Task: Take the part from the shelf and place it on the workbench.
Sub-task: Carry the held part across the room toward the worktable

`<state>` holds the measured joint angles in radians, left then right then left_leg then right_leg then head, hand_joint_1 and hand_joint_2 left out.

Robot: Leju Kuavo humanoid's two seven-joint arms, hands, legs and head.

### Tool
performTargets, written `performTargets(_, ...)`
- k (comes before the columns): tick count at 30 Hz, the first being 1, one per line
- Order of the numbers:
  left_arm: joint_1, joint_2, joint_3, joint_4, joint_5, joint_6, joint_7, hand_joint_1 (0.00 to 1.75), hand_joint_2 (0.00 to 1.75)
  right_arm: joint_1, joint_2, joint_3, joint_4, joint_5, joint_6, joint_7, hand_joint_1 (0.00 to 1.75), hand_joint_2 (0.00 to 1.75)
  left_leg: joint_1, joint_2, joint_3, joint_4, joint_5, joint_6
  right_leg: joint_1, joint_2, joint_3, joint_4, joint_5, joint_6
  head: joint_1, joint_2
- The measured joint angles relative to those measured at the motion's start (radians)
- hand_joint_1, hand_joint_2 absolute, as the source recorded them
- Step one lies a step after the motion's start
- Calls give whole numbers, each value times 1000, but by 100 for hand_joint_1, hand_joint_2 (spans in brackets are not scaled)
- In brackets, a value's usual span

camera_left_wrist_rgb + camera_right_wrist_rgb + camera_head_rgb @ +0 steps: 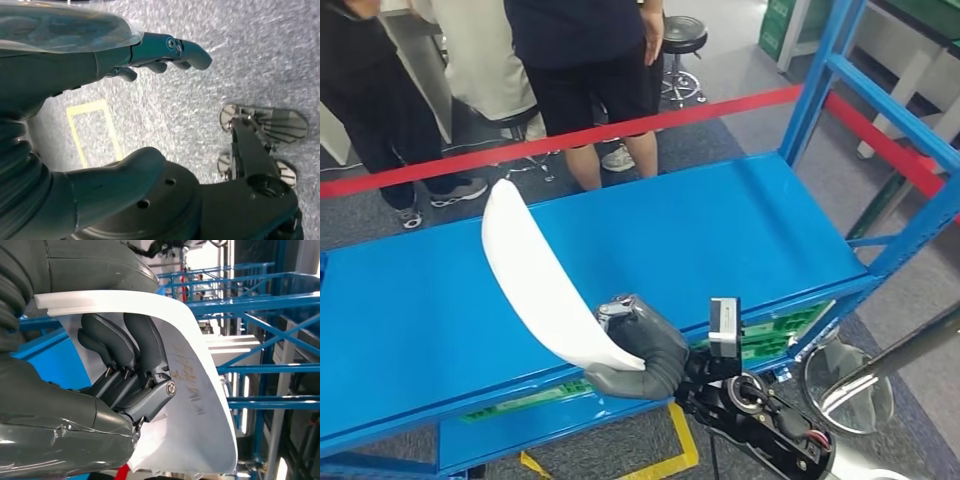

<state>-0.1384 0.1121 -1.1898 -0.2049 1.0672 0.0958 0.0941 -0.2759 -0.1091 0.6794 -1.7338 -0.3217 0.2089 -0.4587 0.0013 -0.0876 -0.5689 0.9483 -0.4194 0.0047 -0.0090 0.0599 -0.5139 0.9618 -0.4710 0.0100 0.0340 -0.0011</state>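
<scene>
A long, curved white part (pixel 535 280) rises over the blue shelf board (pixel 712 235), its lower end held in my right hand (pixel 641 350) at the shelf's front edge. In the right wrist view the fingers (pixel 124 347) curl over the part's rim and press against the white part (pixel 196 405), which bears faint handwriting. My left hand (pixel 113 100) hangs over grey carpet with its fingers (pixel 170 50) stretched out straight and nothing between them and the thumb.
A red barrier tape (pixel 569 138) runs behind the shelf, with people (pixel 584 60) standing past it and a stool (pixel 682 45) beyond. Blue shelf uprights (pixel 818 75) stand at right. Yellow floor marking (pixel 682 440) lies below the shelf front.
</scene>
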Motion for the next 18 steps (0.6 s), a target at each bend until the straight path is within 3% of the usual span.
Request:
performTargets(2,3,1,0,1,0,0,1,0,175,-1,0,0,0,0,0,0,175,175,1,-6,-5,1,2,-12,-3,-16,8,-11,4,-6,1,0)
performTargets(3,4,2,0,1,0,0,1,0,175,-2,0,0,0,0,-1,0,175,175,0,8,-13,17,-8,-17,-6,-26,11,-16,8,-10,-2,0)
performTargets(5,2,1,0,2,0,0,2,0,175,-3,0,0,0,1,-1,0,175,175,1,52,-58,110,-60,-27,-10,-50,15,-25,12,-17,-16,0)
performTargets(7,-1,0,0,2,0,0,2,0,175,-2,0,0,0,1,-1,1,175,175,6,75,-129,243,-116,-35,-9,-73,14,-26,12,-20,-29,0)
performTargets(8,-1,0,0,2,0,0,2,0,175,-2,0,0,0,1,-1,1,175,175,10,77,-152,283,-124,-39,-9,-84,14,-26,11,-20,-32,0)
performTargets(9,0,0,0,2,0,0,3,0,175,-2,0,0,1,0,-1,1,175,175,12,80,-156,286,-114,-42,-10,-95,14,-26,10,-19,-35,0)
performTargets(10,1,0,0,2,1,0,4,0,175,-2,0,0,1,0,-1,1,175,175,15,84,-139,251,-88,-45,-11,-105,15,-26,8,-18,-38,0)
performTargets(12,1,2,0,2,1,0,4,0,175,-3,0,0,1,0,0,1,175,175,17,111,-65,106,-25,-46,-11,-123,19,-25,4,-11,-43,0)
performTargets(14,-3,3,-1,2,3,0,4,0,175,-4,0,0,1,-1,0,1,175,175,14,135,-13,8,4,-38,-6,-135,23,-23,-3,1,-45,0)
performTargets(15,-4,3,-1,2,4,0,4,0,175,-5,0,0,1,-1,0,0,175,175,11,138,-6,-7,5,-33,-4,-141,26,-23,-6,8,-43,0)
performTargets(17,-2,3,-1,2,5,0,5,0,175,-5,0,1,1,-1,1,0,175,175,10,119,-6,-7,6,-19,-7,-150,31,-24,-11,20,-37,0)
performTargets(18,0,3,-1,2,6,0,5,0,175,-6,0,1,1,-1,1,-1,175,175,11,112,-5,-8,7,-13,-9,-141,28,-15,-20,26,-35,0)
